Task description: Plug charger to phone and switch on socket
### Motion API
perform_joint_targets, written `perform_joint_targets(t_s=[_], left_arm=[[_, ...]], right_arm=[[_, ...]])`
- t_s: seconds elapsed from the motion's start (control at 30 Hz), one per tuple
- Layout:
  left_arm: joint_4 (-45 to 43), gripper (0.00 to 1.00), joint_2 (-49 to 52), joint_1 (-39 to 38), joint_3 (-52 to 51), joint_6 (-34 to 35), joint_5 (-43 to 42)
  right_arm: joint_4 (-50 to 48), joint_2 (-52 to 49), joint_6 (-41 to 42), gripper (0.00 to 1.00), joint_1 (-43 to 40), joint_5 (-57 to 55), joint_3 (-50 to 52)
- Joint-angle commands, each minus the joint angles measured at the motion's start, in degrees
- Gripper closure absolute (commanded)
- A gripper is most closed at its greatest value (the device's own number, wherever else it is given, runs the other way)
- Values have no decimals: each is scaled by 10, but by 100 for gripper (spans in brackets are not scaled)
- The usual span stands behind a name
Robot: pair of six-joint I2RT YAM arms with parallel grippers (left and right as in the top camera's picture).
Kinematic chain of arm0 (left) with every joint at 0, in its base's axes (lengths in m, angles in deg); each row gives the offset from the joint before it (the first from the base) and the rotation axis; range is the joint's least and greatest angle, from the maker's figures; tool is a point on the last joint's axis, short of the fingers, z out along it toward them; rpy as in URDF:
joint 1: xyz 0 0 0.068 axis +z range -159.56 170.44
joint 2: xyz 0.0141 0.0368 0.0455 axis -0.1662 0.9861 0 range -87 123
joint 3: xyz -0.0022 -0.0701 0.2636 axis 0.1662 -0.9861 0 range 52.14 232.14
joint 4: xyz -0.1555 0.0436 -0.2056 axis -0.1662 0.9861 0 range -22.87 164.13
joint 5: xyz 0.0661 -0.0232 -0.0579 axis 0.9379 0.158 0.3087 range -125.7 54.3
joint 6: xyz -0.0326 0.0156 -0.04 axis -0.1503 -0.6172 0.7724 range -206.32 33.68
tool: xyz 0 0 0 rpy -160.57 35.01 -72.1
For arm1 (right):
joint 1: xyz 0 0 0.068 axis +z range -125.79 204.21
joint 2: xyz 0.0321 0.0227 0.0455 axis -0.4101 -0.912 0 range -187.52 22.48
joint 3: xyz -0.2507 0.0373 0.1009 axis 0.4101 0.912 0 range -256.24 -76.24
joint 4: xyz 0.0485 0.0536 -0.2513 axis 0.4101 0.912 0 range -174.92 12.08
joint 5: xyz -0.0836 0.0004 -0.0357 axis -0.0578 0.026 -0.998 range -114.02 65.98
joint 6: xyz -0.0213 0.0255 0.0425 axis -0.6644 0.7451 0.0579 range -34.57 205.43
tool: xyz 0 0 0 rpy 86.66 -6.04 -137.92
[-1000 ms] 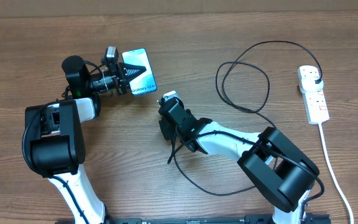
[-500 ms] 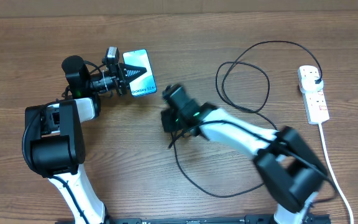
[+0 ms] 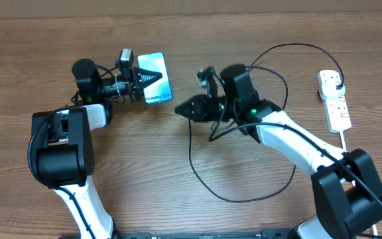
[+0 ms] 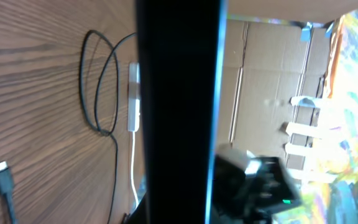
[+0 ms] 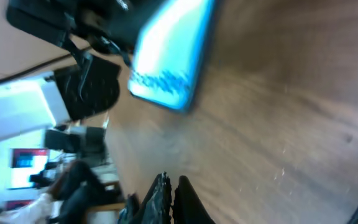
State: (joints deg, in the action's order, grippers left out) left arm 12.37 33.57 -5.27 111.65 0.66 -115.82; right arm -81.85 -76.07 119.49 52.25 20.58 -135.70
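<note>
Overhead: phone (image 3: pixel 154 76) clamped in left gripper (image 3: pixel 140 78); right gripper (image 3: pixel 180 111) shut and empty, charger (image 3: pixel 190 156) plug loose on the table (tip not yet inserted). Outstanding: insertion, then socket (image 3: pixel 337 109) switch, well apart at right.

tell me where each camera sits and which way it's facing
overhead: above the table, looking down; both arms, phone, charger, socket.
left wrist: on the left arm, looking along the phone's dark edge toward the socket; left hand unclear.
right wrist: behind the right hand, facing the phone and left arm.
all share the phone.
</note>
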Motion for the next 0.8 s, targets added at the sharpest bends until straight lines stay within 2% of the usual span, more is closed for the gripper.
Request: perform_joint_targets(t_s=[0.0,0.03,0.07,0.1,0.17,0.3,0.43,0.47,0.57,0.77], left_arm=[[-22,96,-3,-10,3,21,23],[-24,95,-3,-10,3,21,27],[-24,96,-3,-10,3,21,31],[-24,95,-3,-9,3,20,36],[-25,96,-3,-6,3,18,43],[-25,95,-3,5,3,17,42],[-25,95,-3,18,3,17,46],[-25,95,-3,22,3,17,47],[-25,95,-3,31,3,13,50],[-25,95,-2,33,3,8,49]], right_arm=[[-20,-2,32,96,-15,35,44],[-15,-2,24,87,-16,15,50],[-9,-2,12,63,-16,-7,51],[-4,-2,-12,54,-13,-40,51],[-5,-2,-49,46,3,-116,51],[-4,-2,-112,37,55,-292,50],[-5,-2,-150,27,95,-420,50],[-4,-3,-157,23,102,-447,50],[-4,-8,-184,3,111,-493,47],[8,-62,-230,1,111,-514,5]])
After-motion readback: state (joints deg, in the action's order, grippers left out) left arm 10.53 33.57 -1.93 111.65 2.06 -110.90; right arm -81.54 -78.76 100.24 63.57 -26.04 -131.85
